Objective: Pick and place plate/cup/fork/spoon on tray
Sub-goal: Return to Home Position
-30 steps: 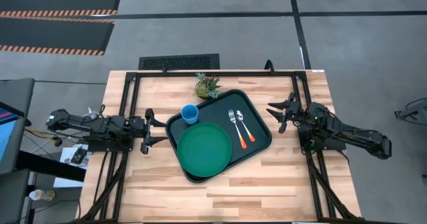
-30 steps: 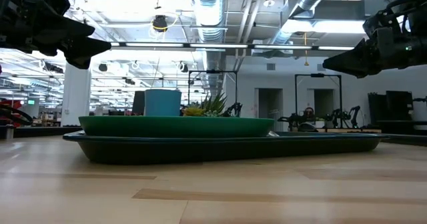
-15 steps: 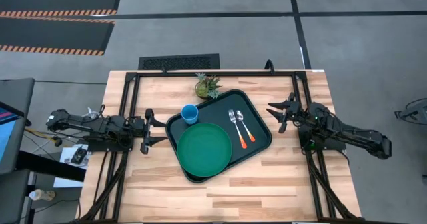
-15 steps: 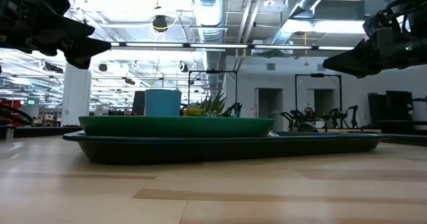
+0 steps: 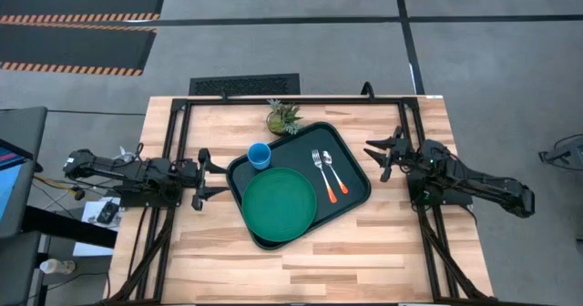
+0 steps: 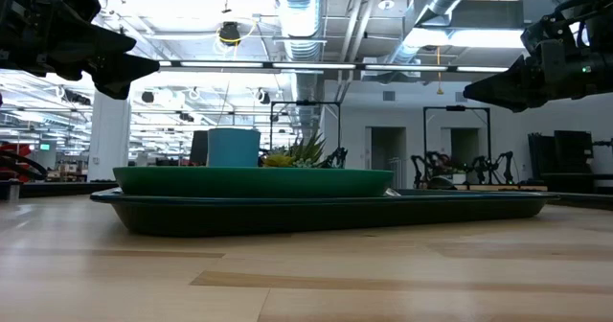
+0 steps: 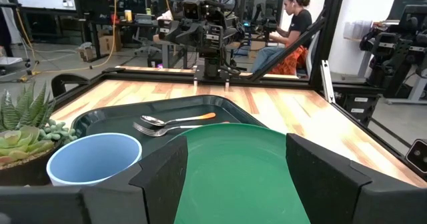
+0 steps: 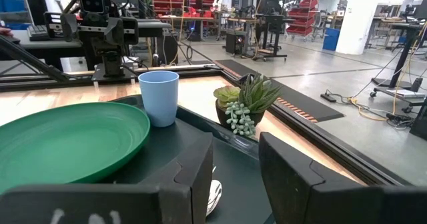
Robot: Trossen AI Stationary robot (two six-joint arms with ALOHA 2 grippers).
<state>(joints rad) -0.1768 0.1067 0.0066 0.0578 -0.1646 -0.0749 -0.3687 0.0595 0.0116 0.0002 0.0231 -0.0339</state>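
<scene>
The dark tray lies in the middle of the table. On it rest the green plate at its near left, the light-blue cup upright at its far left corner, and the fork and spoon side by side at its right, orange handles toward the near side. My left gripper hovers open just left of the tray. My right gripper hovers open just right of the tray. Both are empty.
A small potted succulent stands on the table by the tray's far edge. A black frame runs along the table's far and side edges. Bare wood lies at the near side. A seated person shows beyond the table.
</scene>
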